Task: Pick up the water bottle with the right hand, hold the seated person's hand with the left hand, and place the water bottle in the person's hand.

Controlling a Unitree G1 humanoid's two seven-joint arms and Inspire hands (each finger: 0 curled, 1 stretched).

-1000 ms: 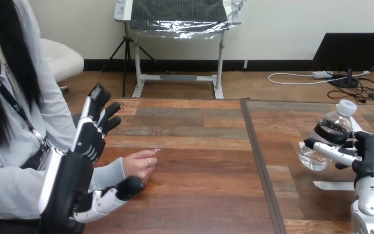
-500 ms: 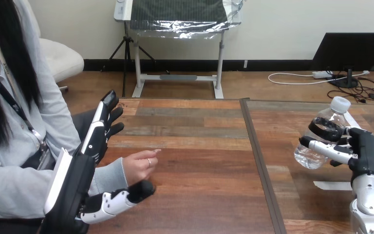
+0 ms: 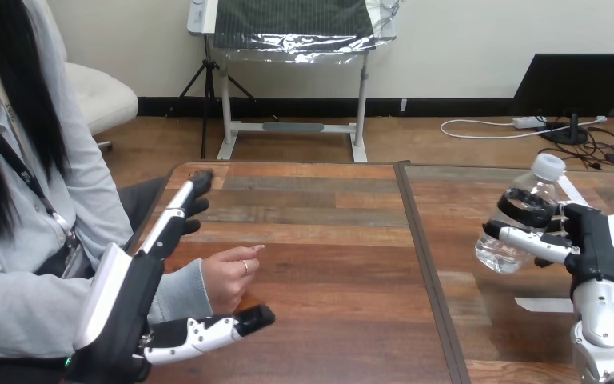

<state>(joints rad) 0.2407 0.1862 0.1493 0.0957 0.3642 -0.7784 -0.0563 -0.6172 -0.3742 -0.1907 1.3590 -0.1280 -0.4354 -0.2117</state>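
Since the earlier frames, the left hand (image 3: 128, 308) had tipped forward in the lower left of the frame. Its fingers (image 3: 177, 212), which had stood raised, now lay lower and reached toward the upper left corner of the wooden table (image 3: 328, 264). Its thumb (image 3: 208, 328) had stretched farther right, along the tabletop. The person's hand (image 3: 225, 272) had stayed where it was, resting on the table left of centre with its fingers loosely bent.

That hand sat in the wide gap between the robot's straight fingers behind it and the thumb just below it. The left hand was spread wide, with nothing curled round the person's hand or the grey sleeve. Whether the thumb touched the person's hand could not be told.

At the right of the frame the clear water bottle (image 3: 500, 254) had shifted slightly left and up. It was lifted off the table and tilted, with its white cap (image 3: 548, 166) toward the upper right. The right hand (image 3: 596, 248) gripped it with fingers and thumb wrapped round its body. A strip of white tape (image 3: 544, 304) lay on the table below the bottle, well apart from the person's hand.
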